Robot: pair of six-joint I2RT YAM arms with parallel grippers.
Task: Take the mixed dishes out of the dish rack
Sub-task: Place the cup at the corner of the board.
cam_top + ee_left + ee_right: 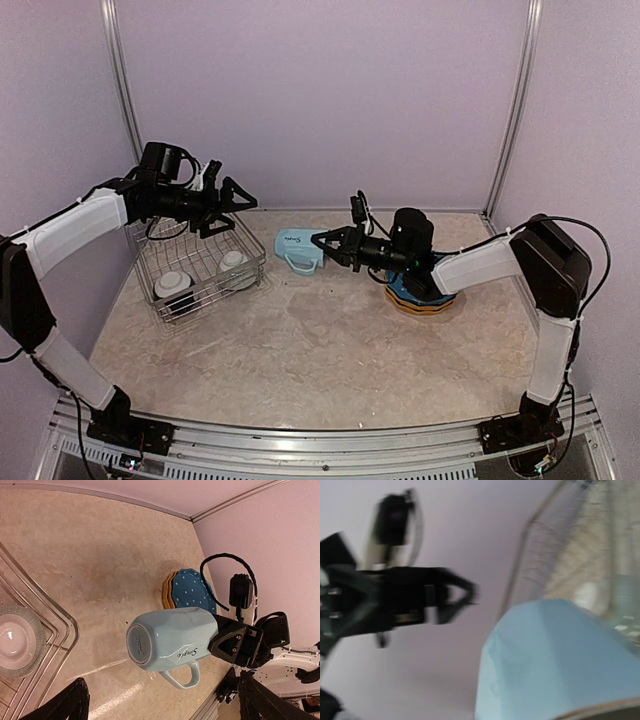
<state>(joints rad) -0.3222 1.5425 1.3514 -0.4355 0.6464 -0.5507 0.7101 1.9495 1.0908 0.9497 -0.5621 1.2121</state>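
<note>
The light blue mug (298, 250) lies sideways in the air, base toward the rack, with my right gripper (324, 243) shut on its rim. In the left wrist view the mug (172, 639) shows its base and handle, the right gripper's black finger (234, 642) at its mouth. My left gripper (240, 200) hangs open and empty above the far right corner of the dish rack (150, 262). Two small white bowls (173, 284) (234, 264) sit in the rack. A blue dotted plate (192, 590) rests on orange-yellow plates (167, 591). The right wrist view is blurred, with the mug (560, 665) at its lower right.
The stack of plates (420, 298) lies on the table under my right forearm, right of centre. The rack's wire corner (60, 625) and one bowl (15, 642) show at the left of the left wrist view. Walls close the back and sides.
</note>
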